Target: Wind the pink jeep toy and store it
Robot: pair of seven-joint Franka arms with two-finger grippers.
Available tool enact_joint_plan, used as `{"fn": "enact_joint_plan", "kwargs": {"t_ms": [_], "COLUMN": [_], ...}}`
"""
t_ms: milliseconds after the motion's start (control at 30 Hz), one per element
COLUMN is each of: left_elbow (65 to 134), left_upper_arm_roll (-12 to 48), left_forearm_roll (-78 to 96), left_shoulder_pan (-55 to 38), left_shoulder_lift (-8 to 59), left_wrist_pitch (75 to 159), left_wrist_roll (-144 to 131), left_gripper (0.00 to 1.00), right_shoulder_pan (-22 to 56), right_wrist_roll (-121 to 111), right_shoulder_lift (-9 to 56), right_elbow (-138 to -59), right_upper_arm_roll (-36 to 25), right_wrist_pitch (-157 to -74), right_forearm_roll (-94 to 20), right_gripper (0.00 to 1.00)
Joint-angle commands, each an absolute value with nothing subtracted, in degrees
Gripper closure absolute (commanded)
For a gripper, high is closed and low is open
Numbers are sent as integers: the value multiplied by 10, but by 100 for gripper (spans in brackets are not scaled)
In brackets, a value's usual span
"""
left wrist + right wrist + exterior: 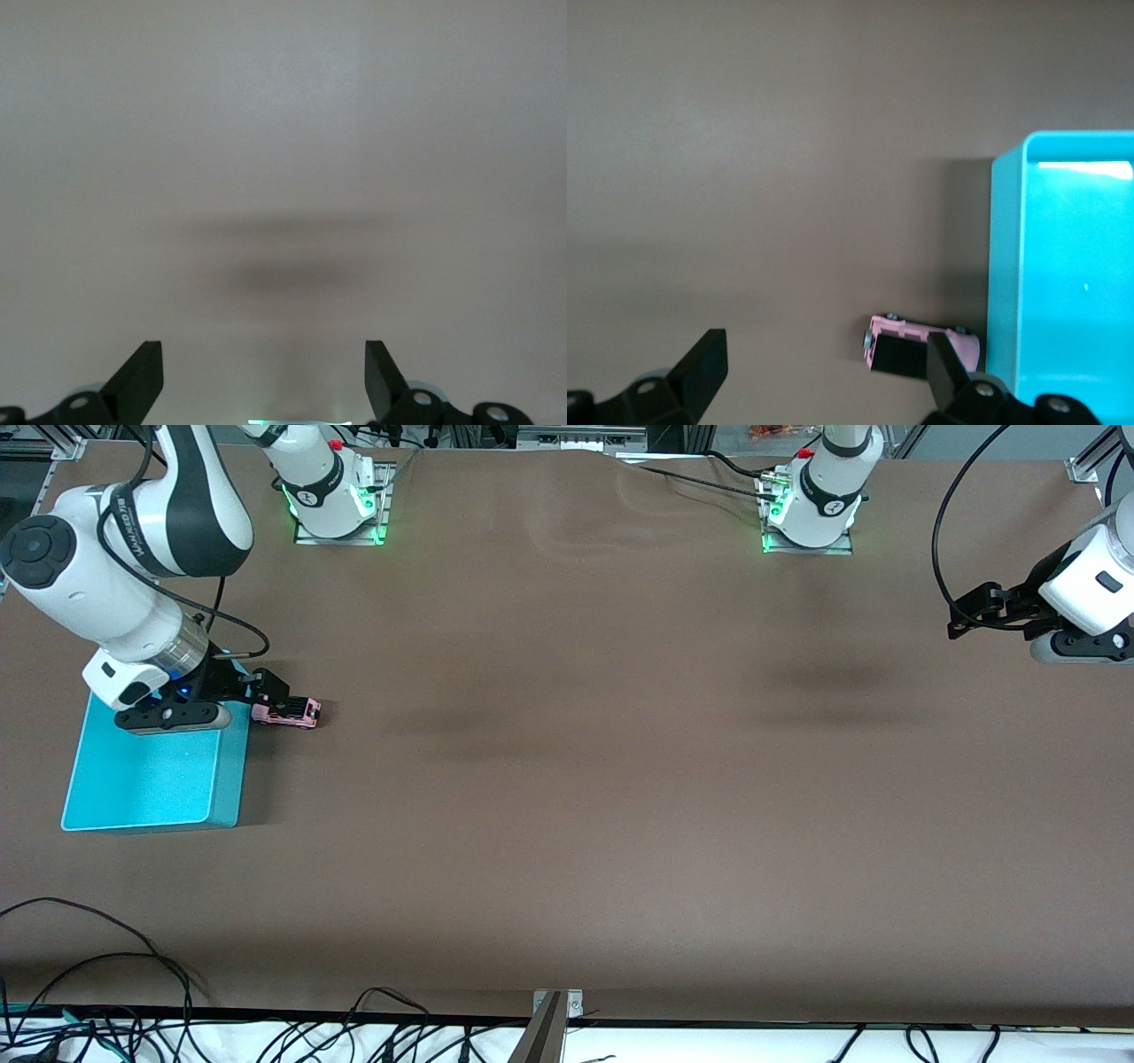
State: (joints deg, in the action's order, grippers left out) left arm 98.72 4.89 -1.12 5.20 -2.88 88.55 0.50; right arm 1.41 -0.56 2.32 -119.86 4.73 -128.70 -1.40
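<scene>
Sitting on the brown bench point(567, 779), the pink jeep toy point(288, 711) lies just beside the turquoise bin point(151, 775), at the bin's corner toward the left arm's end and farther from the front camera. The right end effector point(266, 691) hangs over that corner with fingers spread wide, holding nothing; one fingertip point(943, 367) overlaps the jeep in view; whether it is touching is hard to tell. The left end effector point(970, 613) waits well apart from the bin over bare bench, also wide and empty.
</scene>
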Motion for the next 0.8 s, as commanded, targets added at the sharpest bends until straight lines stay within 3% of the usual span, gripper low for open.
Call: {"fn": "enact_joint_plan", "kwargs": {"t_ms": [0, 533, 767], "left_elbow": [993, 989, 985], "left_upper_arm_roll": [52, 51, 51], "left_forearm_roll": [1, 8, 8], "left_shoulder_pan": [57, 57, 57], "left_shoulder_lift": [-40, -36, -38], "left_wrist_pitch": [879, 875, 876], "left_wrist_roll": [-2, 0, 3], "left_gripper": [0, 0, 0], "right_shoulder_pan": [11, 11, 7], "right_wrist_roll": [-43, -302, -457], "right_shoulder_lift": [9, 44, 59], "right_elbow": [-1275, -1311, -1346], "right_upper_arm_roll": [48, 45, 20], "right_wrist_pitch": [-1378, -1397, -1444], "right_forearm_roll": [-24, -25, -25], "right_gripper": [0, 0, 0]}}
